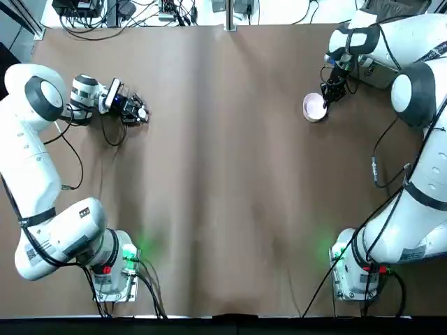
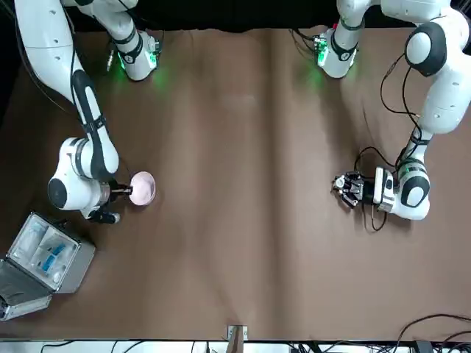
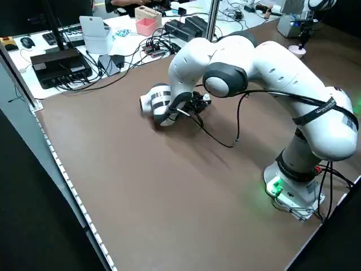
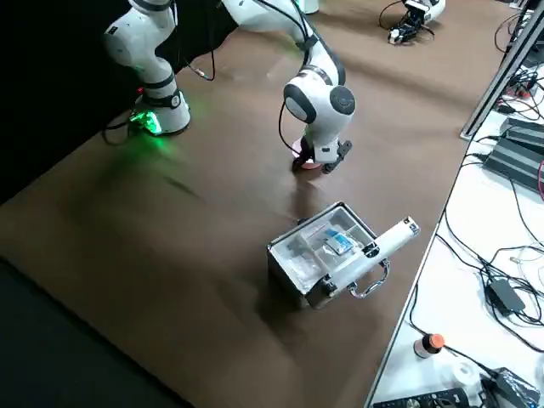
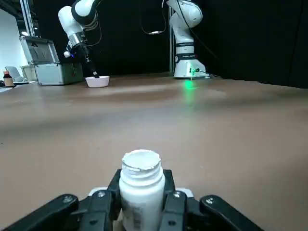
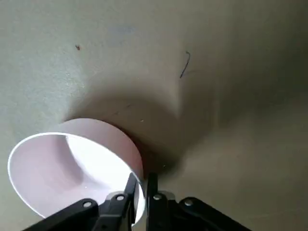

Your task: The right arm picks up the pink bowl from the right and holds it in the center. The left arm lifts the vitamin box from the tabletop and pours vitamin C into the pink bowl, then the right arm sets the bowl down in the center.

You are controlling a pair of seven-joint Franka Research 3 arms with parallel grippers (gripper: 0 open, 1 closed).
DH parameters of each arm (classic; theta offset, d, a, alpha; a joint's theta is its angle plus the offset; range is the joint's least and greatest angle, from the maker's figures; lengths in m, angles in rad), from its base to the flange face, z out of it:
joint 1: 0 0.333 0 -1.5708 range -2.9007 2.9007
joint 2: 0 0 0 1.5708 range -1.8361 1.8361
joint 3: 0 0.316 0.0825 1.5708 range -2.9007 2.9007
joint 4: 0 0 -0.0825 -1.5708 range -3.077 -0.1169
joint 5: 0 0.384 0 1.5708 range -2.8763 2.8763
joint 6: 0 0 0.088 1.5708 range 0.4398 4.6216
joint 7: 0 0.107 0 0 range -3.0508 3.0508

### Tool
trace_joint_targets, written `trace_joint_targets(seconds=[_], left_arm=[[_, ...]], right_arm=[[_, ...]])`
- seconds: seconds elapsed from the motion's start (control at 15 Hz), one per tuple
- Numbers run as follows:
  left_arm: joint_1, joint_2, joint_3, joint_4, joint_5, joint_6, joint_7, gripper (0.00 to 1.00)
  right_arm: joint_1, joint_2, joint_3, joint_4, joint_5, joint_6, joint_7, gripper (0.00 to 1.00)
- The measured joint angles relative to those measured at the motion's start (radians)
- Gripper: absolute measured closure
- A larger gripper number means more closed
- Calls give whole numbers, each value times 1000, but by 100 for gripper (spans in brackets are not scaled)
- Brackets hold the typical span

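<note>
Brown table (image 1: 223, 174) carries our work: on the left our left pincer (image 5: 139, 202) clamps the vitamin box (image 5: 141, 185) low, while far right our right pincer (image 6: 139, 190) pinches the pink bowl (image 6: 72, 168) by its rim.

Both arms are glossy white with rounded shells and grey joint caps. Black cables loop loosely along the links. Each base glows green, with small red fittings beside the light. The left end effector (image 1: 136, 110) and right end effector (image 1: 328, 94) are black.
</note>
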Motion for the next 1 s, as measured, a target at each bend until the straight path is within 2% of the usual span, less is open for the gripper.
trace_joint_targets(seconds=[0.2,0.4,0.6,0.8,1.0], left_arm=[[0,0,-10,5,0,0,5,64],[-1,-15,-71,20,0,-6,1,64],[0,-42,-134,32,1,-14,-7,64],[2,-69,-210,56,1,-18,-77,64],[0,-102,-292,70,2,-18,-180,64]], right_arm=[[0,2,0,-4,0,0,0,89],[0,3,0,-5,0,0,0,91],[0,1,1,-3,2,-6,0,98],[0,1,1,3,2,-17,1,98],[1,1,1,56,2,-107,47,98]])
